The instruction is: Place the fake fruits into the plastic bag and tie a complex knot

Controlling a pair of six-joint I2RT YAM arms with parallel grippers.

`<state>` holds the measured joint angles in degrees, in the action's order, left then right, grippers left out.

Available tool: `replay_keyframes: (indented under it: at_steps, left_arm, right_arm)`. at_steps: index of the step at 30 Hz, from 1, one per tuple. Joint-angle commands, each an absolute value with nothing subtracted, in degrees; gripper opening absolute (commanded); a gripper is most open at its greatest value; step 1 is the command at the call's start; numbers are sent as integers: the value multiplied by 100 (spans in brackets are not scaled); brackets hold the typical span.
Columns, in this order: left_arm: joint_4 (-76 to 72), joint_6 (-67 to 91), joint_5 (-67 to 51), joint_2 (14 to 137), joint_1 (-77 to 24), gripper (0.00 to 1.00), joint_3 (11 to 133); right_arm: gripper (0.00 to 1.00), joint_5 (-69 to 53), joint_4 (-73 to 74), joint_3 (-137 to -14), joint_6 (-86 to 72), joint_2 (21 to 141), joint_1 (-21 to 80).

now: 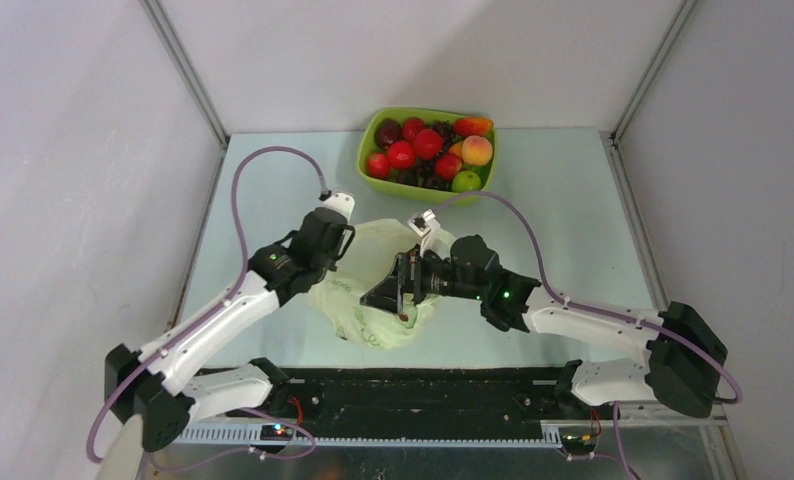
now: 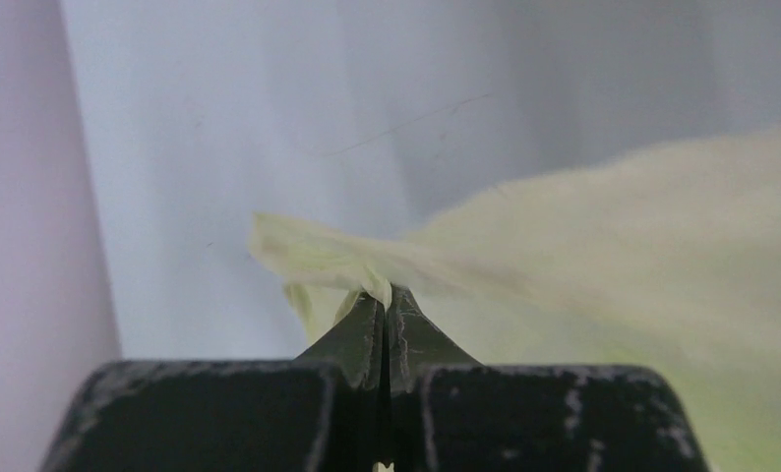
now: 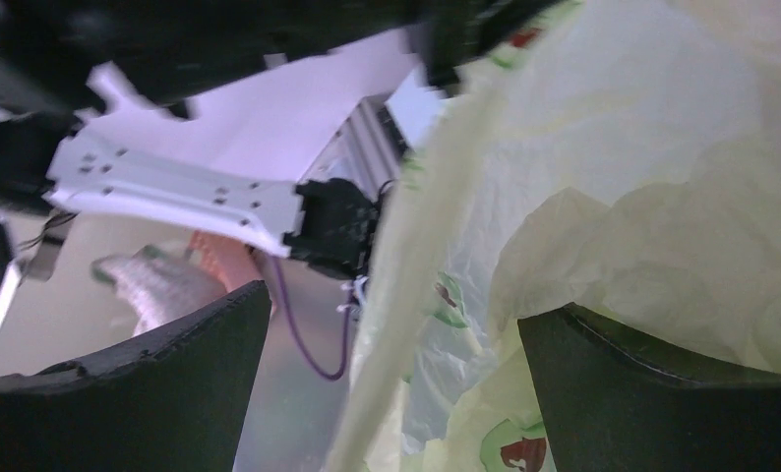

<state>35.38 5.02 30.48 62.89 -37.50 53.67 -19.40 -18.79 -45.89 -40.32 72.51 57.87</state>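
Pale table [image 1: 573, 200]: plastic bag [image 1: 368, 320] is being pinched by left gripper [image 2: 385, 300], right gripper [image 3: 391, 310] being held spread; overstretching risks it being torn.

Two arms [image 1: 223, 320], one plastic bag [image 1: 368, 322], one tray [image 1: 364, 152], five red apples [image 1: 428, 143], one green apple [image 1: 465, 181]

Both arms were stretched forward and angled toward each other, left gripper [image 2: 387, 295] pinched tight on the plastic bag [image 2: 613, 226], right gripper [image 3: 391, 315] spread wide.
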Motion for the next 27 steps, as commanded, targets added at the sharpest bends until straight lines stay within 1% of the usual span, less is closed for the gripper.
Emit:
replay_keyframes:
  at_steps: [1, 5, 9, 12, 15, 20, 21, 24, 25, 27]
  left_arm:
    - [3675, 559, 4244, 6335, -3721, 0, 5433]
    - [3534, 545, 4402, 6090, -3714, 0, 5310]
    - [3418, 483, 4604, 5869, -3724, 0, 5231]
    - [3212, 387, 4309, 5565, -3722, 0, 5140]
    - [2959, 372, 3817, 5132, -3730, 0, 5111]
    - [2651, 583, 2829, 4517, -3731, 0, 5314]
    - [2648, 616, 2722, 4430, -3733, 0, 5368]
    - [2748, 695, 2692, 4331, -3735, 0, 5662]
    - [2798, 677, 2811, 4341, -3735, 0, 5786]
    - [2936, 525, 3016, 4404, -3734, 0, 5924]
  right_arm:
    - [99, -1967, -1877, -4842, -4004, 6651, 5996]
    - [99, -964, -1587, -4775, -3820, 5908, 6158]
    - [99, -299, -1932, -4489, -3804, 5260, 6216]
    - [99, 211, -2686, -4137, -4006, 4917, 6214]
    - [99, 689, -2813, -4019, -4234, 4919, 6244]
    - [99, 1609, -1606, -4204, -4302, 5465, 6272]
    - [99, 1754, -1129, -4323, -4233, 5563, 6296]
    - [100, 2477, 26, -4764, -4076, 6140, 6392]
    - [99, 2570, 483, -4834, -4059, 6234, 6395]
    - [99, 2491, 747, -4947, -3957, 6356, 6393]
